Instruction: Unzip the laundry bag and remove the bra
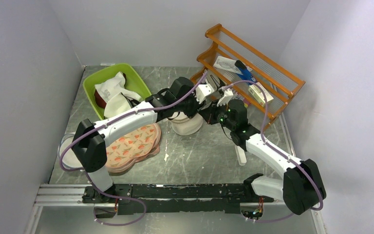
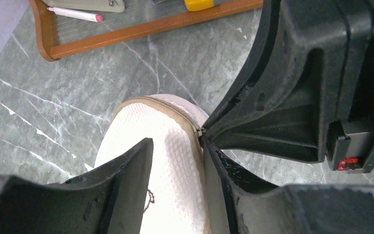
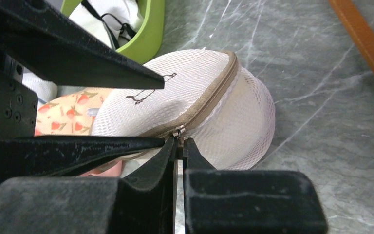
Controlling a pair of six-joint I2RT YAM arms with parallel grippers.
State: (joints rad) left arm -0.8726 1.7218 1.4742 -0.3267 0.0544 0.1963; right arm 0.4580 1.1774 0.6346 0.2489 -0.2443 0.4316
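The grey veined table (image 1: 199, 156) is spanned by both arms, whose wrists are brought together over its middle. Beyond the grippers, towards the right one's outer side, an orange wooden rack (image 2: 151, 28) is stood in the far corner. On the left gripper's outer side a green basin (image 3: 151, 34) is seen, filled with white garments (image 1: 114, 92) and a dark red piece that cannot be identified. Closer to the bases than the basin, under the left forearm, peach fruit-printed pads (image 1: 136, 141) are laid flat.

The laundry bag (image 3: 233, 112) is stood on the table directly beneath both grippers, just beside the pads, with its round mesh face turned up and tilted.

The left gripper (image 2: 177, 146) is held with its jaws apart across the top of the bag. One finger is placed over the mesh face and the other along the rim, so that part of the face lies between them. Whether the mesh is being pressed cannot be told.

The right gripper (image 3: 179, 144) is set at the bag's rim, tip to tip with the left gripper's rim-side finger. Its fingers are pinched together on the zipper pull (image 3: 177, 131).

The tan zipper (image 3: 209, 95) is seen closed along the stretch running away from the right gripper. A small black bra outline (image 3: 143, 95) is drawn on the face, close to the left gripper's upper finger. The bra cannot be made out through the mesh.
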